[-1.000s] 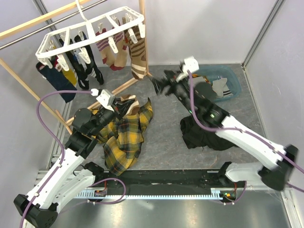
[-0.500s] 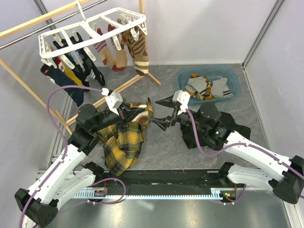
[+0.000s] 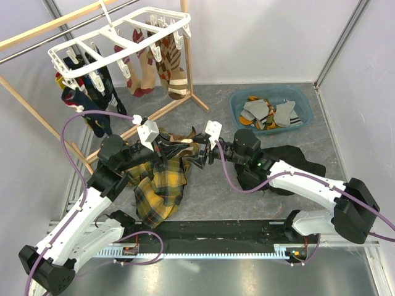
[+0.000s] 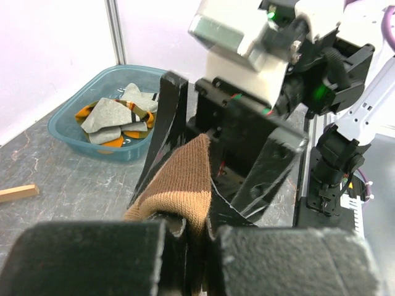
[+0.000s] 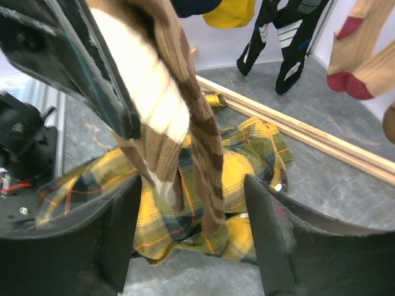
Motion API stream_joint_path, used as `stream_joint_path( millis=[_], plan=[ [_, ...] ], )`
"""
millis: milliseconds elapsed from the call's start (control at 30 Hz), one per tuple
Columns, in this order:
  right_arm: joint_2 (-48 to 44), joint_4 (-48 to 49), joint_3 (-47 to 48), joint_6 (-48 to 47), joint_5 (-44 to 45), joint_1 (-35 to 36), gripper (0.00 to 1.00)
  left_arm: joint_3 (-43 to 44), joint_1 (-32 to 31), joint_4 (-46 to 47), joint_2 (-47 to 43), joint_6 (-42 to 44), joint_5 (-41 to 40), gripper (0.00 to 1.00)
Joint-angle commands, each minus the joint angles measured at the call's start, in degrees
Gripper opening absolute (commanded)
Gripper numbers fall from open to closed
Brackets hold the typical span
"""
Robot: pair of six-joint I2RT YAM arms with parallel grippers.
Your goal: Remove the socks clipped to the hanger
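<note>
We log left claw point(image 4: 194, 243) clenched on brown sock point(image 4: 185, 176). The sock's length runs out from that claw, with right claw point(image 5: 192, 216) released and straddling it.

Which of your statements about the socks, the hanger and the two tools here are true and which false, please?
1. The left tool is shut on a brown sock. True.
2. The right tool is clamped on the yellow plaid cloth. False: it is open, with its fingers either side of the brown sock.
3. The blue tub is empty. False: it holds grey and orange socks.
4. Several hanging socks are clipped to the white hanger. True.
</note>
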Motion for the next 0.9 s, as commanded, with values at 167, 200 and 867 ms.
stream_joint_path(
  millis=[167, 200, 867],
  plan=[
    [1.0, 13.3, -0.5, 1.8, 3.6, 0.0, 0.0, 2.0, -0.3, 1.1, -0.3, -1.7, -0.5, 0.16],
    [0.6, 12.7, -0.7, 2.2, 4.8, 0.0, 0.0, 2.0, -0.3, 0.8, -0.3, -1.7, -0.9, 0.21],
    [-5.1, -16.6, 5.7, 17.1, 49.2, -23.4, 0.0, 1.0, -0.3, -0.2, -2.4, -0.5, -17.0, 0.99]
  ],
)
